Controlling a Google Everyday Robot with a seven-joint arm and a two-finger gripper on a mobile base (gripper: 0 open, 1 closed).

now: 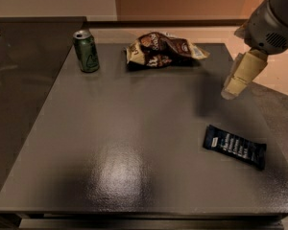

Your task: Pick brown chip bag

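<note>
A dark grey desk (134, 133) seen from above and in front. The brown chip bag (161, 51) lies crumpled at the far edge, a little right of the middle. A green can (86, 51) stands upright near the far left corner, well apart from the bag. A flat dark blue wrapper (234, 146) lies toward the near right corner. The gripper (229, 92), cream-coloured, hangs from a grey arm (273, 18) above the right edge, between bag and wrapper, touching neither. It is wide open; it holds nothing.
</note>
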